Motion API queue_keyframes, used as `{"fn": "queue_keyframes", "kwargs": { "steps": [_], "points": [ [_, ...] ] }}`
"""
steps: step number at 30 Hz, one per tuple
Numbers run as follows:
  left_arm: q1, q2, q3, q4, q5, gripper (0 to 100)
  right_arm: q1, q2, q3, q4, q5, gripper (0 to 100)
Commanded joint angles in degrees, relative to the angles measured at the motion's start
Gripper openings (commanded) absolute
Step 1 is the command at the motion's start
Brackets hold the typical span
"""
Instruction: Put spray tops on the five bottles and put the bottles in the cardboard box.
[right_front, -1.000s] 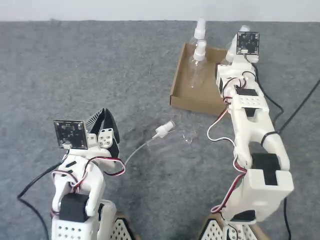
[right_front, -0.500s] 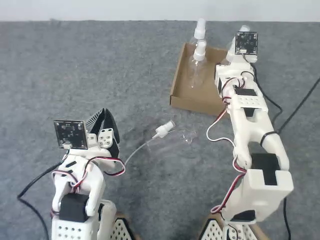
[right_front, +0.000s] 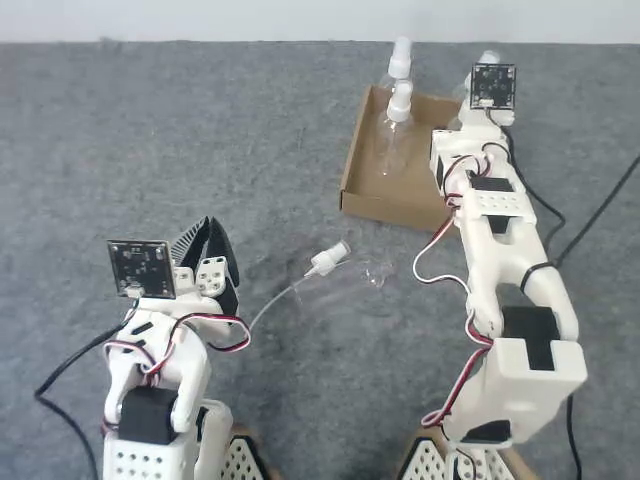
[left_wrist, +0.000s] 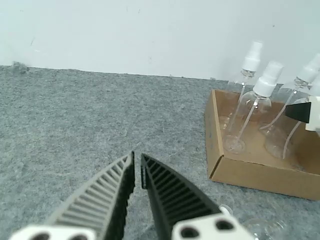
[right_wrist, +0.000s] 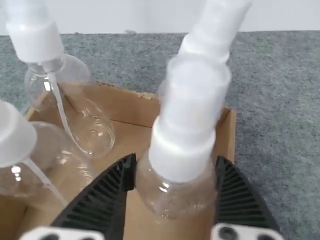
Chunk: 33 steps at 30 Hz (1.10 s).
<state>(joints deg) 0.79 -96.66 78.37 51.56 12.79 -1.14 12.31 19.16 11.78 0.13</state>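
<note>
In the right wrist view my right gripper (right_wrist: 175, 164) is opening around a clear bottle (right_wrist: 176, 192) with a white spray top (right_wrist: 192, 107), its fingers (right_wrist: 107, 195) on both sides, over the cardboard box (right_wrist: 135, 107). Three more topped bottles (right_wrist: 75, 105) stand in the box beside it. In the high view the right arm (right_front: 495, 205) stretches over the box (right_front: 362, 160). Another clear bottle (right_front: 362, 272) lies on its side on the carpet, with a loose spray top (right_front: 328, 258) beside it. My left gripper (right_front: 207, 240) is shut and empty, well short of it.
Grey carpet covers the table. The box (left_wrist: 260, 172) stands at the far right, with several topped bottles (left_wrist: 257, 107) in it. A white wall runs along the far edge. Cables trail beside both arm bases.
The right arm's wrist has shifted very slightly at the box. The left arm and the lying bottle have not moved.
</note>
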Motion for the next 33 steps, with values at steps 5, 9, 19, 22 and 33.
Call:
{"fn": "queue_keyframes", "kwargs": {
  "steps": [5,9,19,22,33],
  "points": [
    [-0.26,-0.7,-0.4,-1.85,0.53,1,0.22,-0.57,-2.55,0.75,1.23,28.6],
    [-0.26,-0.7,-0.4,-1.85,0.53,1,0.22,-2.15,-2.46,0.92,1.23,28.6],
    [-0.26,-0.7,-0.4,-1.85,0.53,1,-1.01,-11.12,-9.32,15.87,1.23,28.7],
    [-0.26,-0.7,-0.4,-1.85,0.53,1,-1.01,-14.02,-11.78,20.97,1.14,28.7],
    [-0.26,-0.7,-0.4,-1.93,0.53,1,-8.84,-27.12,-13.89,45.49,0.7,28.5]
  ]
}}
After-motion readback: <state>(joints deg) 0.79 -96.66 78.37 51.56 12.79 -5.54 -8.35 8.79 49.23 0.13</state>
